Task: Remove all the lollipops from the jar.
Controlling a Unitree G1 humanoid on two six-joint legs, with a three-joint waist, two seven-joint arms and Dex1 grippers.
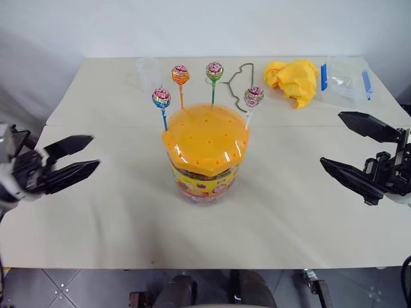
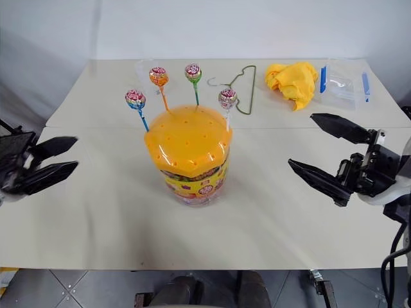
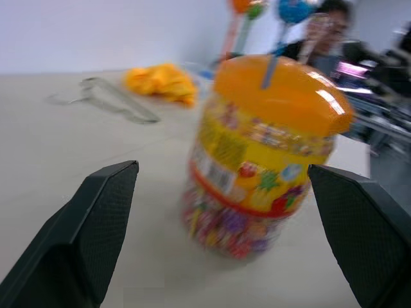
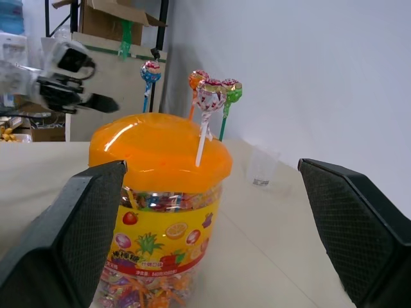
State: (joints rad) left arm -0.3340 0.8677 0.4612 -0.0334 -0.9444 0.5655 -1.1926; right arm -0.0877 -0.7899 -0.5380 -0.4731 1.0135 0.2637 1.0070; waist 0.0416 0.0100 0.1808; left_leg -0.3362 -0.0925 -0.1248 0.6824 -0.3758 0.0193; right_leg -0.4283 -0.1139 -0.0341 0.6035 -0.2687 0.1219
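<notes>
The jar has an orange domed lid dotted with tiny holes, plus a yellow label with fruit pics and a red band. Lollipops have swirly pink-ish wrappers on blue, orange, green and white sticks. Yellow cloth at the back, cream table, black grippers.

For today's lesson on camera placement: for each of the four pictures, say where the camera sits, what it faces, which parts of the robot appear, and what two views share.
Left eye view: on the head, looking down over the table at the jar; left gripper and right gripper both open.
Right eye view: beside it, same scene.
Left wrist view: on the left wrist, facing the jar between its own fingers.
Right wrist view: on the right wrist, facing the jar and lollipops; the left gripper shows beyond.
Shared: both wrist views see the jar from opposite sides.
</notes>
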